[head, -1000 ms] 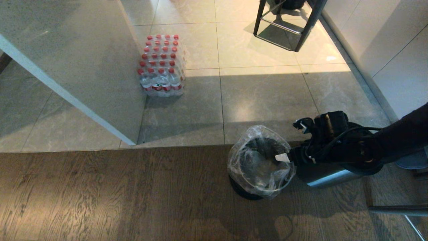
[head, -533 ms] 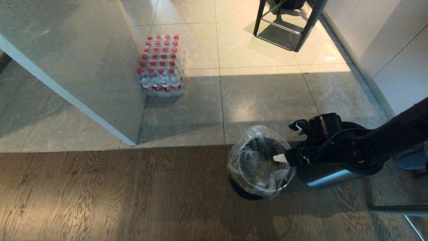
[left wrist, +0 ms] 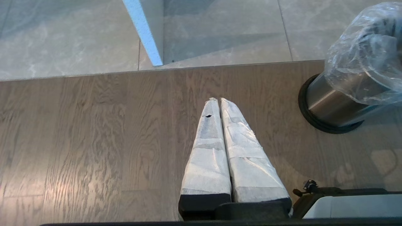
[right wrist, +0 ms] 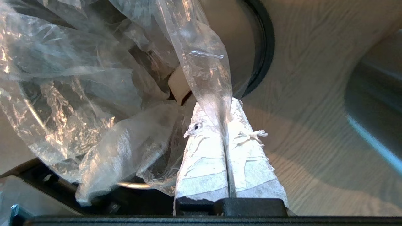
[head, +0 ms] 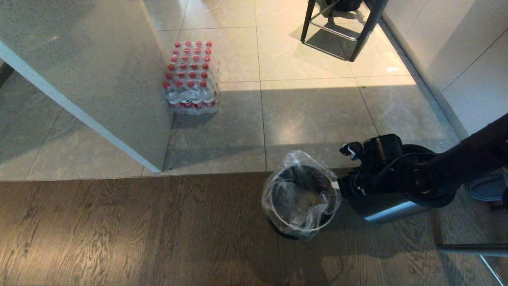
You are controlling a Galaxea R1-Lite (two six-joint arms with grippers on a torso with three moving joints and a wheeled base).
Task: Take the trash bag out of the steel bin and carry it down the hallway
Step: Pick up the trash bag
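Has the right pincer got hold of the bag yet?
Touching. In the right wrist view the right pincer is shut on a fold of the bag, the film pinched between its fingers.

The trash bag [head: 300, 194] is thin, clear, crinkled plastic over the steel bin [left wrist: 333, 105] of shiny brushed metal, on matt grained wood planks [head: 139, 226] beside glossy marbled tiles [head: 317, 111].

Right pincer [head: 337, 185] at rim of trash bag [head: 298, 195] lining steel bin [head: 283, 232].
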